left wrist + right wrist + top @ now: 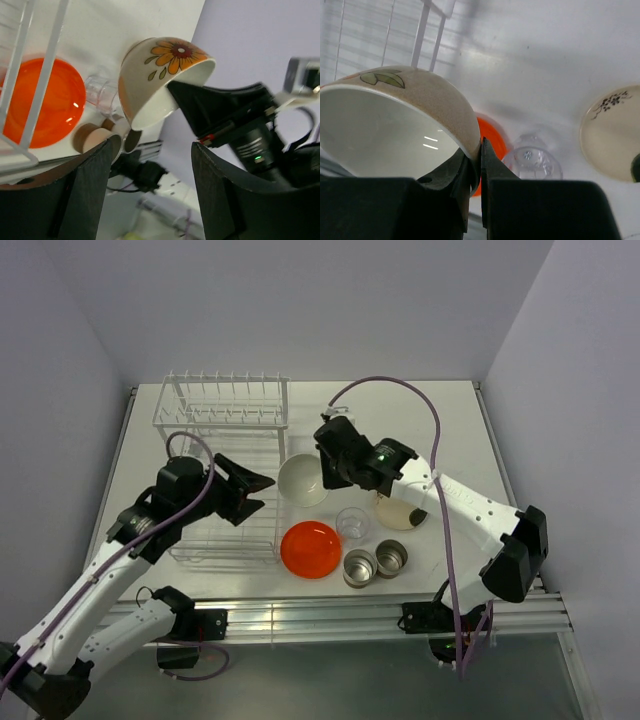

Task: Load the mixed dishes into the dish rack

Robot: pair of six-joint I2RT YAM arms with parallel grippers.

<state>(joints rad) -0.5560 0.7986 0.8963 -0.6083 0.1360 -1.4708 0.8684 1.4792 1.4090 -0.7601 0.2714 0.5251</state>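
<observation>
Right wrist view shows the right claw [480, 150] clamped on the rim of the white-beige bowl [395, 125], tilted at lower left below the dish rack [431, 25]; stiff, glazed, probably slick and breakable, it wants a deep rim pinch, while the left claw [260, 490] gapes open.

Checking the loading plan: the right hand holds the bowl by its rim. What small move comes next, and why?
Probably hold the bowl out for the left hand to grip: the right hand pinches its rim, and it hangs beside the rack, not in it. The open left hand hovers over the basket, ready for the bowl.
</observation>
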